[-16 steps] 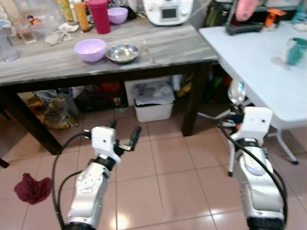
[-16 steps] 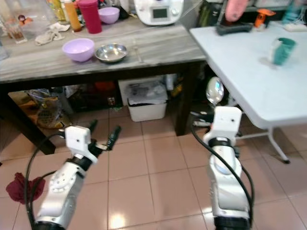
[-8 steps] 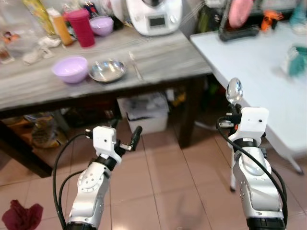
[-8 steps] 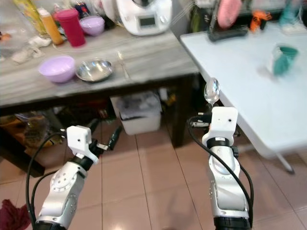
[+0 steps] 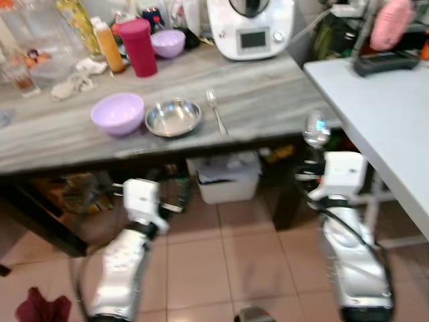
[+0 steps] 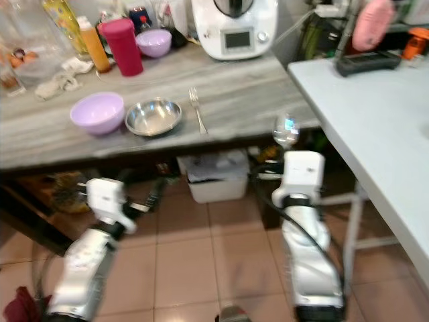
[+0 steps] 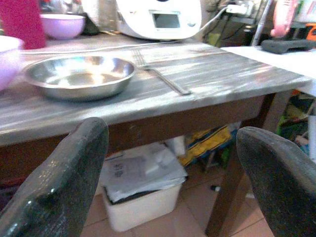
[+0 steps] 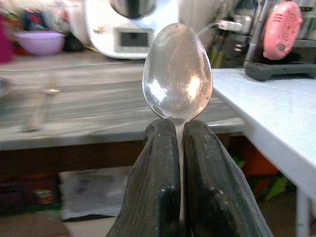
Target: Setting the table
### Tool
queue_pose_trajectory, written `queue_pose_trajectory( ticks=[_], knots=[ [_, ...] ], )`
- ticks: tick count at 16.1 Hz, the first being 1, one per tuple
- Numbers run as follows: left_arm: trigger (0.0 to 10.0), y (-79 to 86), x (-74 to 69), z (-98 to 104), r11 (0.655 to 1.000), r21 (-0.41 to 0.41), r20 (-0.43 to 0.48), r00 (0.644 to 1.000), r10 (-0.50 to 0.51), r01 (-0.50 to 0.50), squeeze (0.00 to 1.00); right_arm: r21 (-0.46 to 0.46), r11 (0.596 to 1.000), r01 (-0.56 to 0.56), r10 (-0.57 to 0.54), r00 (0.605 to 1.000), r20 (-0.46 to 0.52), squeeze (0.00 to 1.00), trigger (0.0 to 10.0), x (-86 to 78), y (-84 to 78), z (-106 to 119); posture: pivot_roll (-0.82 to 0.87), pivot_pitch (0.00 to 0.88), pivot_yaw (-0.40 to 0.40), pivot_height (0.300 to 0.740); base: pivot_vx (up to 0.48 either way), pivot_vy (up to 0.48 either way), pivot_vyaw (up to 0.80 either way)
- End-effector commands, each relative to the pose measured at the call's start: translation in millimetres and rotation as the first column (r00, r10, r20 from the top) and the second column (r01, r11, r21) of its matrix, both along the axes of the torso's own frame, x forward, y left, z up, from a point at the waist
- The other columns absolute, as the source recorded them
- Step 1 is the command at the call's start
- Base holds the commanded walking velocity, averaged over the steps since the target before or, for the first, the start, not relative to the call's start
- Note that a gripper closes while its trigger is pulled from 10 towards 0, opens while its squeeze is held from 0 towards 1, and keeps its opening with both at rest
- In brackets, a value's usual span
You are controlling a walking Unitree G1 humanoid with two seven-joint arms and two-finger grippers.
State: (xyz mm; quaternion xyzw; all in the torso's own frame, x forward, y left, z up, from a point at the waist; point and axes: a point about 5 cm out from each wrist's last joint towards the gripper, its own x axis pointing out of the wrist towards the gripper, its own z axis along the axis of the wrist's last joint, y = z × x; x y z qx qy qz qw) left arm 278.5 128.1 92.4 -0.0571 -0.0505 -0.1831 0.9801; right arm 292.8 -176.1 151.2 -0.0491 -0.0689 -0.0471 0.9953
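A grey wood-grain table [image 5: 268, 100] carried a steel bowl [image 5: 173, 117]. Just beside the steel bowl on one side sat a lilac bowl [image 5: 118, 113]; on the other side lay a fork [image 5: 216, 113]. Behind the steel bowl stood a red cup [image 5: 137, 47], an orange bottle [image 5: 108, 45], a second lilac bowl [image 5: 168, 43] and a white kitchen machine [image 5: 251, 28]. A white table [image 5: 389, 114] stood beyond the fork.

Steel bowl [image 7: 79, 75] and fork [image 7: 160, 74] on table [image 7: 212, 79]

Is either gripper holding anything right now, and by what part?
The right gripper pinches a shiny metal spoon by its handle just below the bowl, which points upward. The left gripper is open, holding nothing.
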Motion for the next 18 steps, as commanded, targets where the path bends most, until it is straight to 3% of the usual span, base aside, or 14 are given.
queue_pose_trajectory(
  ticks=[1, 9, 13, 18],
  knots=[
    [10.0, 8.8, 0.6, 1.2, 1.0, 0.02, 0.003, 1.0, 0.014, -0.014, 0.0, 0.011, 1.0, -0.014, 0.013, 1.0, 0.026, 0.0, 10.0, 0.1, 6.4, 5.4, -0.25, 0.091, 0.051, 0.74, 0.48, 0.0, 0.0],
    [10.0, 7.0, -0.5, 1.4, 1.0, 0.016, 0.005, 1.0, 0.015, -0.015, 0.0, 0.001, 1.0, -0.011, 0.011, 0.999, 0.032, 0.0, 10.0, -0.1, 5.7, 6.7, -0.25, 0.096, 0.049, 0.74, 0.48, 0.0, 0.0],
    [10.0, 14.1, 0.2, 13.7, 0.999, 0.011, 0.055, 0.997, 0.049, -0.05, 0.0, 0.001, 1.0, -0.006, 0.005, 0.999, 0.038, 0.0, 10.0, -0.4, 5.8, 7.2, -0.24, 0.096, 0.054, 0.74, 0.459, 0.0, 0.0],
    [10.0, 15.2, -6.6, 30.5, 0.999, 0.026, 0.13, 0.991, 0.028, -0.031, 0.0, 0.0, 1.0, -0.007, 0.007, 0.999, 0.042, 0.0, 10.0, -0.3, 5.9, 7.4, -0.24, 0.1, 0.055, 0.74, 0.0, 0.0, 0.0]
  ],
)
